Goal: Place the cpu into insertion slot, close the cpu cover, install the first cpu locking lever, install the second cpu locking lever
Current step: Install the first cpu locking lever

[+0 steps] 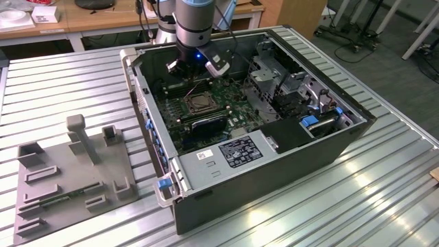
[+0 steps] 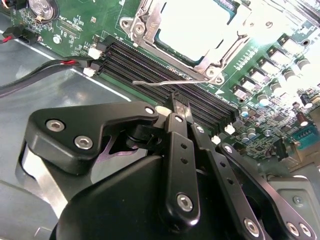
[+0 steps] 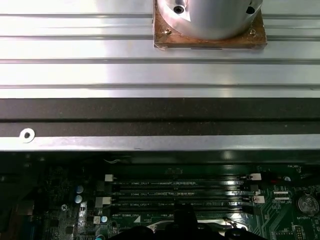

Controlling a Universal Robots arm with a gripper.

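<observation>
In the second wrist view the pale cpu (image 2: 195, 22) lies in the insertion slot (image 2: 212, 62) on the green board. The silvery cpu cover (image 2: 145, 25) lies down around it as a frame. A thin metal locking lever (image 2: 165, 81) runs along the socket's edge, its free end sticking out over the black memory slots. My gripper (image 2: 181, 109) hovers just short of that lever with its black fingers together and nothing between them. In the exterior view my gripper (image 1: 195, 77) hangs inside the open computer case, right behind the insertion slot (image 1: 199, 102).
The case walls (image 1: 147, 110) hem in the board. Red and black cables (image 2: 45, 67) run near the memory slots (image 3: 180, 192). A metal drive cage (image 1: 274, 77) stands at the exterior view's right. A grey fixture plate (image 1: 69, 175) lies on the ribbed table at the exterior view's left.
</observation>
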